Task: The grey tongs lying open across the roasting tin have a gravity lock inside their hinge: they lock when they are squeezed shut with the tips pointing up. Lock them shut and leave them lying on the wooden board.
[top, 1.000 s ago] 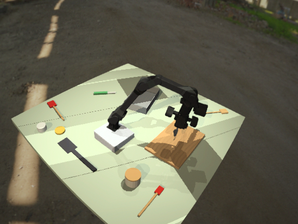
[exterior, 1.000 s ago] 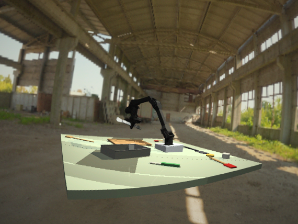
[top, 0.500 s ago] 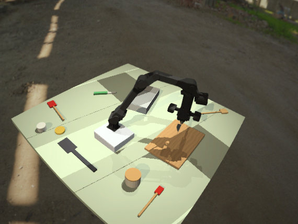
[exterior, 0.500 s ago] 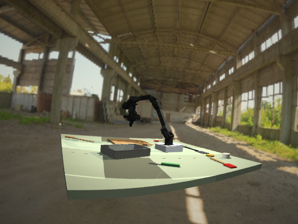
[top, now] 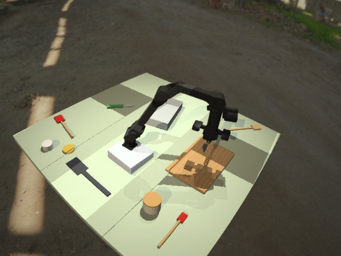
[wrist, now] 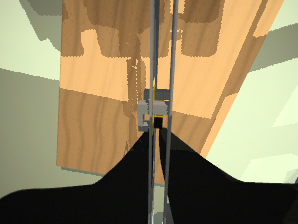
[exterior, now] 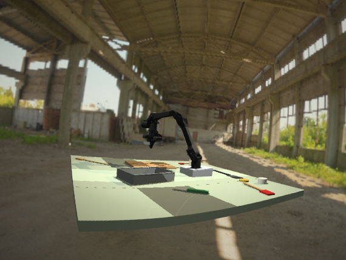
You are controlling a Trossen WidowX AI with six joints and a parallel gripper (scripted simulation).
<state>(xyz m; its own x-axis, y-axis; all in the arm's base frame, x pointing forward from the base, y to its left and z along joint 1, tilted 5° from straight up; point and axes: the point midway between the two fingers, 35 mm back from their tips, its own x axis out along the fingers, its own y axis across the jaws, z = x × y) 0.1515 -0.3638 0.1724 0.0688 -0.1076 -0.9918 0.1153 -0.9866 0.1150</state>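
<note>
My gripper (top: 206, 146) (exterior: 152, 146) (wrist: 156, 134) points down and hangs above the wooden board (top: 180, 161) (wrist: 80, 75). It is shut on the grey tongs (wrist: 174, 65), whose two long thin arms run nearly parallel and close together through the wrist view. A small grey bracket with a yellow mark shows on them just beyond the fingertips. The tongs look roughly level; in the top and exterior views they are too thin to make out clearly, and whether their lock is engaged cannot be seen. The grey roasting tin (top: 166, 115) (exterior: 127, 177) stands beside the board, with no tongs on it.
A jar with an orange lid (top: 152, 199) and a red-headed spatula (top: 182, 217) are at the front. A wooden spatula (top: 255, 127) lies beyond the board. A dark spatula (top: 76, 165), a yellow disc (top: 68, 149) and a green-handled tool (top: 115, 106) (exterior: 198, 191) lie farther off.
</note>
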